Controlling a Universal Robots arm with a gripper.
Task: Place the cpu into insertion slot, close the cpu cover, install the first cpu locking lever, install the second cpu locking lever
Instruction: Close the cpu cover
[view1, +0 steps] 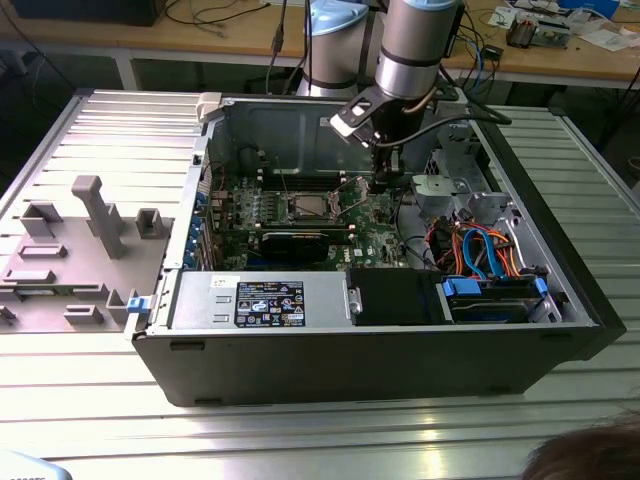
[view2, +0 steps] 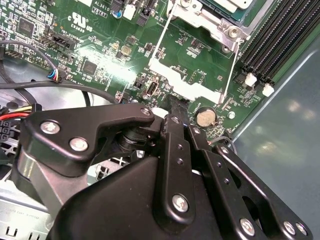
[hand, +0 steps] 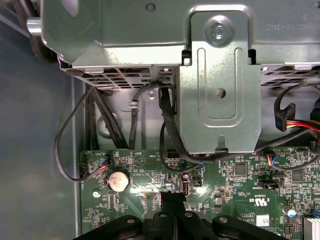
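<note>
An open computer case (view1: 400, 350) lies on the table with its green board facing up. The insertion slot (view1: 288, 208) is mid-board, and a silvery square that looks like the cpu (view1: 306, 207) sits in it. In the second wrist view the cpu cover (view2: 182, 82) is swung open and lies flat on the board beside the slot (view2: 210, 17). My gripper (view1: 385, 180) hangs just to the exterior view's right of the slot. Its black fingertips (view2: 176, 102) are together at the cover's free edge. I cannot tell whether they pinch it. The gripper (hand: 172, 196) hovers low over the board.
A long black expansion card (view1: 295, 240) lies in front of the slot. Memory slots (view2: 280, 45) run beside it. A coin battery (hand: 118, 181), a metal drive cage (hand: 220, 90) and loose cables (view1: 470, 250) crowd the gripper. A grey fixture tray (view1: 70, 250) lies outside the case.
</note>
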